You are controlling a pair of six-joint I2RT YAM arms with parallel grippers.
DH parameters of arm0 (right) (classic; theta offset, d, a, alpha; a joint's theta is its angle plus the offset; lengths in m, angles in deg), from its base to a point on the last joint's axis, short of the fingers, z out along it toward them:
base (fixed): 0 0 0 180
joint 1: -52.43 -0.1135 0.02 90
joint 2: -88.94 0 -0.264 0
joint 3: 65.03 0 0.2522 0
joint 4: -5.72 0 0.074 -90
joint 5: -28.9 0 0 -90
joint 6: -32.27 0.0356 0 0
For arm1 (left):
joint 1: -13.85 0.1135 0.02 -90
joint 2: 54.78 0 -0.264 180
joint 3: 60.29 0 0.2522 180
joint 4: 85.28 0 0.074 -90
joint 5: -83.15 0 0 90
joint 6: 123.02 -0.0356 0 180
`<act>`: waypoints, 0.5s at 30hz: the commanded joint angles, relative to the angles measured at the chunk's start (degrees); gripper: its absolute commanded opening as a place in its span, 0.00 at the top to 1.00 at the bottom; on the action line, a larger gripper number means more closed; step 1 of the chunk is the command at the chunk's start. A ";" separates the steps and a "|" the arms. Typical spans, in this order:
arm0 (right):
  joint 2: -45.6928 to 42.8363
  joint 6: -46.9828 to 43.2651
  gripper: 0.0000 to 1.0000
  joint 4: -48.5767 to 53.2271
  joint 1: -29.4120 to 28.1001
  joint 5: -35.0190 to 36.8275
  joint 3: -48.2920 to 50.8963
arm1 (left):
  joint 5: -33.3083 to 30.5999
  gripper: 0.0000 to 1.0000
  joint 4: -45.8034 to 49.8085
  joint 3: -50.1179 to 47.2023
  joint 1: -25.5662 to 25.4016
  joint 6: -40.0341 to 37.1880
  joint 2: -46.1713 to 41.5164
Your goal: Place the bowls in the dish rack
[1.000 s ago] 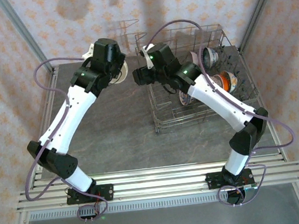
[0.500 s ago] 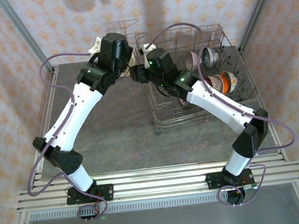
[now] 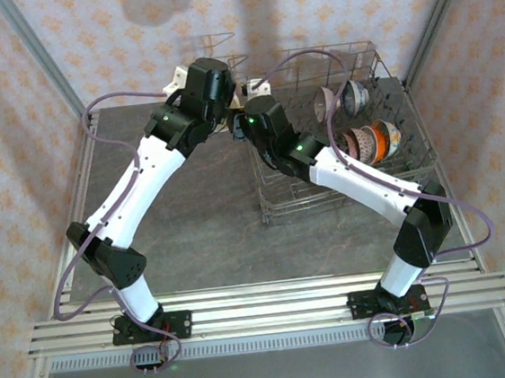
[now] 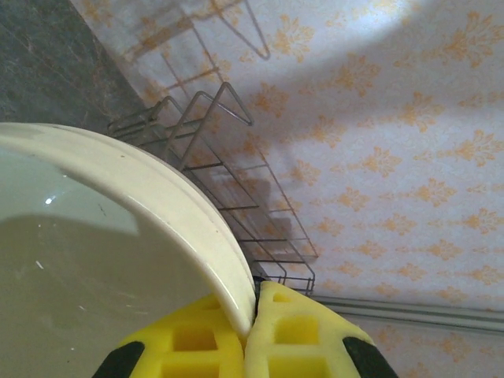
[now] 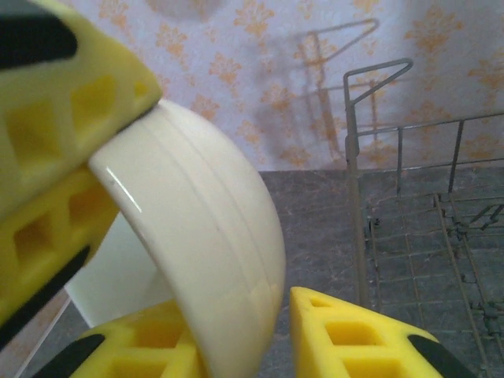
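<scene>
While my left end effector (image 4: 250, 315) clamps the plain cream ceramic bowl (image 5: 213, 236) by its rim, my right end effector (image 5: 236, 335) straddles another edge; I cannot tell if it grips. I judge this a handover, staged above the dark counter (image 3: 211, 220) just outside the grey wire dish rack (image 3: 317, 205).

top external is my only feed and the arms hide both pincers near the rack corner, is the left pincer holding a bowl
Observer: Yes. The left wrist view shows the left pincer shut on the rim of a plain cream bowl.
Operator: is the right pincer on it yet
Observer: The right pincer straddles the bowl's outer wall, with a thin gap showing beside one finger.
Operator: is the bowl over the rack
Observer: Not by the right wrist view. The dish rack stands off to the right, with bare table between it and the bowl.
</scene>
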 commanded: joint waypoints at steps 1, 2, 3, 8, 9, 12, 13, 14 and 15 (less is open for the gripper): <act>-1.44 -0.01 0.73 -4.80 0.26 5.71 0.45 | -2.31 1.00 -2.72 4.08 -0.70 1.06 0.42; -1.25 -0.19 0.74 -5.71 0.25 5.85 0.86 | -2.12 1.00 -2.41 4.52 -0.85 1.13 0.79; -1.25 -0.30 0.77 -6.45 0.25 6.48 1.14 | -1.98 1.00 -2.21 5.05 -0.96 1.16 1.17; -1.38 -1.65 0.85 -8.09 0.25 8.94 2.06 | -1.75 1.00 -2.38 5.74 -1.15 1.26 1.90; -1.51 -2.20 0.87 -8.91 0.25 9.24 2.44 | -1.67 1.00 -2.51 5.86 -1.13 1.28 2.03; -1.85 -3.13 0.96 -10.28 0.26 10.62 3.11 | -0.72 1.00 -2.78 6.83 -1.20 0.83 2.80; -1.94 -3.42 0.98 -10.56 0.25 11.17 3.20 | -0.36 1.00 -2.92 7.01 -1.16 0.69 3.03; -2.04 -3.45 1.00 -10.67 0.25 11.96 3.27 | 0.13 1.00 -3.43 7.06 -1.16 0.37 3.26; -2.20 -3.83 1.00 -10.95 0.25 12.62 3.44 | 0.51 1.00 -4.03 7.12 -1.18 -0.15 3.39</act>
